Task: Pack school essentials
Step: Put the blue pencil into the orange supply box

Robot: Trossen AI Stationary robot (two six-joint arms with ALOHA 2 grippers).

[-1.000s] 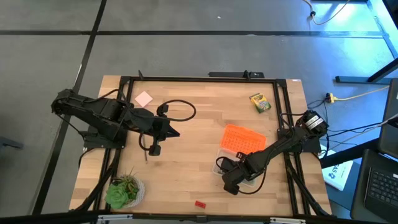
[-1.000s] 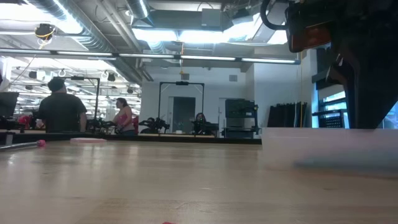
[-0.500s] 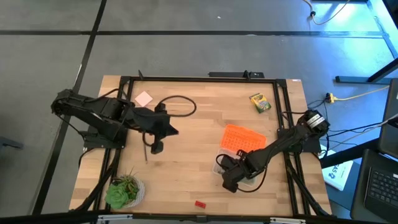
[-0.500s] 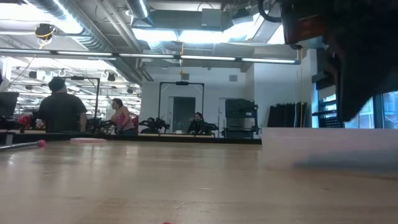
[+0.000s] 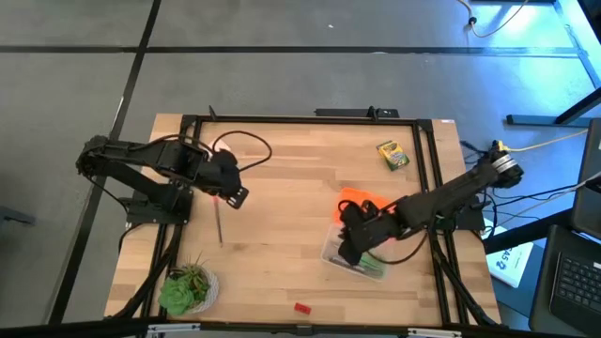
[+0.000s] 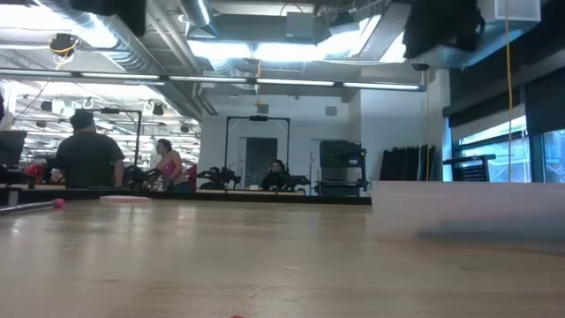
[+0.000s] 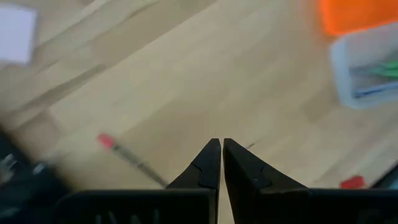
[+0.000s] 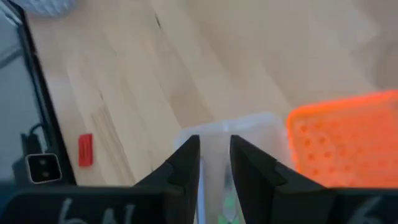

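My left gripper (image 5: 232,194) hangs shut and pointing down over the table's left half, high up near a thin dark pencil (image 5: 219,225) with a red end (image 7: 106,141) that lies flat on the wood. The pink note pad (image 5: 222,145) peeks out behind the left arm. My right gripper (image 5: 346,250) hovers slightly open over the clear box (image 5: 355,255), nothing between its fingers (image 8: 186,155). Green and dark items lie inside the box (image 8: 249,127). The crayon box (image 5: 392,155) lies at the far right, and the red eraser (image 5: 301,307) by the near edge.
The orange perforated lid (image 5: 361,203) lies against the clear box's far side. A potted plant (image 5: 187,289) stands at the near left corner. A black frame (image 5: 282,118) borders the table. People stand in the room beyond (image 6: 86,157).
My right gripper has risen from the clear box and drawn a little toward the far edge, leaving the box partly covered. My left gripper has moved toward the table's left edge, tipped downward and rolled about its axis, staying shut.
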